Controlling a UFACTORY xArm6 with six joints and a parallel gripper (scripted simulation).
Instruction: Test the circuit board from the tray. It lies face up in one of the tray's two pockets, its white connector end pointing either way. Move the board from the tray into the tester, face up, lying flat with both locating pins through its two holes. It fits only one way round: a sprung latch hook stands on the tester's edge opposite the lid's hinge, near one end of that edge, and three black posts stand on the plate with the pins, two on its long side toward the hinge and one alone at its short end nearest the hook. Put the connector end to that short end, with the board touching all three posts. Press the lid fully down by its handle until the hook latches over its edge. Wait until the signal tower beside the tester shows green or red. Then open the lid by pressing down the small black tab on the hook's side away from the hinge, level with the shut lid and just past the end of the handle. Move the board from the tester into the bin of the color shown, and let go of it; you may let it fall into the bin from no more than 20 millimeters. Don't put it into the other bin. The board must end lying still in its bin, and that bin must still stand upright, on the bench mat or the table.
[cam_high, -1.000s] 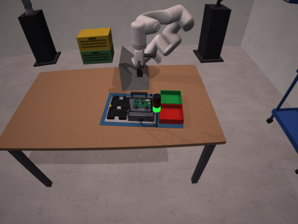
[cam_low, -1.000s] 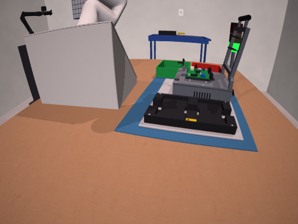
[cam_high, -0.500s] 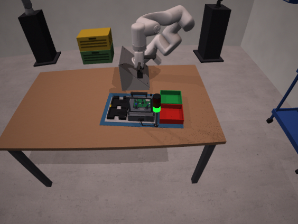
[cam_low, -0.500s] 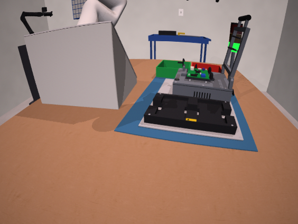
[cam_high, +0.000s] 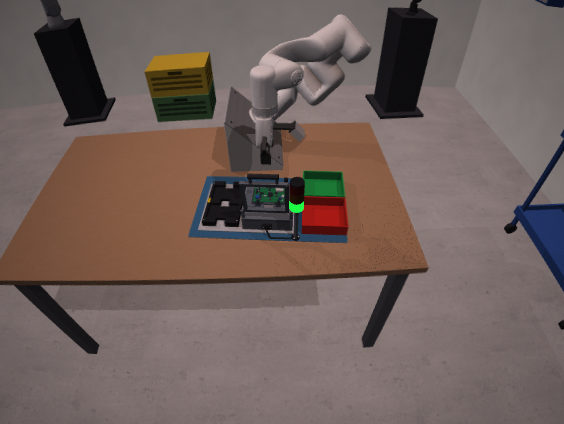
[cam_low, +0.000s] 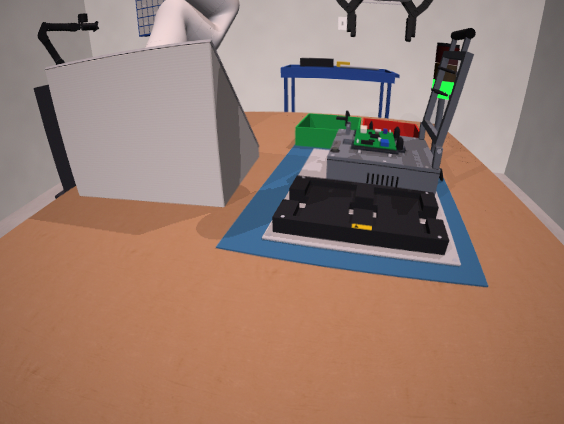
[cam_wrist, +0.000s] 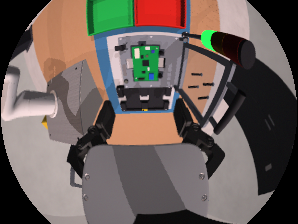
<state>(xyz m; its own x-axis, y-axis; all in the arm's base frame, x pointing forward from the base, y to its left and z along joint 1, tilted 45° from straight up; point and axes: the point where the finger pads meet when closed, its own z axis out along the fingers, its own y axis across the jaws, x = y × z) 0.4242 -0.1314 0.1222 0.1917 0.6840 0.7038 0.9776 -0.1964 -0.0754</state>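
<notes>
With the jaws wide open and empty, the gripper (cam_wrist: 144, 137) hangs in the air; at twelve o'clock beyond it the board (cam_wrist: 147, 64) lies in the opened tester (cam_wrist: 116, 63), tower (cam_wrist: 212, 38) green. Next, I'd say: descend, grip, carry to the green bin (cam_wrist: 109, 10).

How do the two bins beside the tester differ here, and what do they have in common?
The green bin matches the tower's lit green band; the red bin does not. In the top view, the green bin lies on the arm's side, and the red bin nearer the table's front edge. Both are open, rectangular, similar in size, upright, touching side by side, and with nothing visible inside; the board sits in the tester.
</notes>
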